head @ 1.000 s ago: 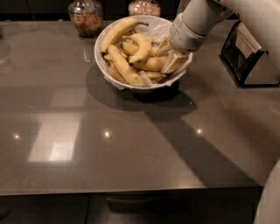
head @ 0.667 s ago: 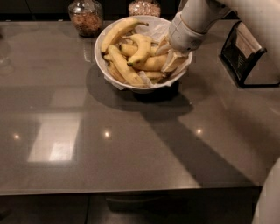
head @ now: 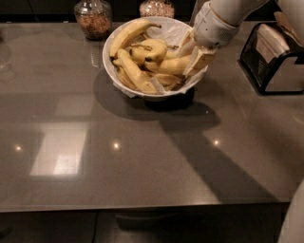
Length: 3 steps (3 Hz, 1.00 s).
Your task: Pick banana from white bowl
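- The white bowl [head: 108, 66] stands on the dark grey desk [head: 142, 156], close to the far edge and about midway along it.
- It is lined with crumpled white paper [head: 174, 32] and heaped with bananas.
- The banana [head: 172, 64], thick and deep golden yellow, lies across the right half of the pile. Its right end points toward the right edge of the desk.
- A shorter hooked banana [head: 153, 49] rests just behind it in the middle of the pile.
- A long paler banana [head: 127, 36] arches along the bowl's far-left rim.
- The end effector [head: 194, 59] reaches down into the bowl's right side, at the right end of the banana and just inside the rim.
- The end effector is closed, but whether it is pinching the banana cannot be told.
- The white arm [head: 223, 16] behind the end effector slants in from the far right corner of the desk.
- A glass jar [head: 94, 18] with brown contents sits at the far edge, just left of the bowl.
- A second jar [head: 156, 7] sits at the far edge right behind the bowl, partly hidden by the bowl's rim.
- A black holder [head: 271, 60] with pale sheets in it stands by the right edge, near the far right corner and apart from the bowl.
- The bowl's dark shadow falls on the desk toward the near edge, and the arm's shadow slants toward the near right corner.
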Available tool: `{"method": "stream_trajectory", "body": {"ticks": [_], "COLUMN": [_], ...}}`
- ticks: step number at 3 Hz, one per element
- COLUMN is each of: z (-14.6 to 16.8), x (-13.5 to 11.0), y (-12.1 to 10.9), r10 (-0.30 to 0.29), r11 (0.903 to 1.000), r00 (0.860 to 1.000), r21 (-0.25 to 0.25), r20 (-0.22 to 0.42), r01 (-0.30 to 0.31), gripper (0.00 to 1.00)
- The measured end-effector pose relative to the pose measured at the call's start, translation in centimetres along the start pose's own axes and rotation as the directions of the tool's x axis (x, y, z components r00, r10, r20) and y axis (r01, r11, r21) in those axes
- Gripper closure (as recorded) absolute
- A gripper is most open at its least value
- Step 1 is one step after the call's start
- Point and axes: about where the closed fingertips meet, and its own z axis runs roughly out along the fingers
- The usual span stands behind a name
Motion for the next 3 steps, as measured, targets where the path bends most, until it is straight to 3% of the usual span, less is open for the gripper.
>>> {"method": "stream_trajectory", "body": {"ticks": [2, 3], "z": [-2.1, -2.7], "x": [-1.7, -2.9], "y": [3.1, 5.4], "r10": [0.081, 0.096], "r11": [0.9966, 0.9938], "r00": [0.985, 0.964], "r21": [-0.030, -0.078], "r20": [0.150, 0.247], "r01": [-0.077, -0.079], "gripper": [1.00, 1.00]}}
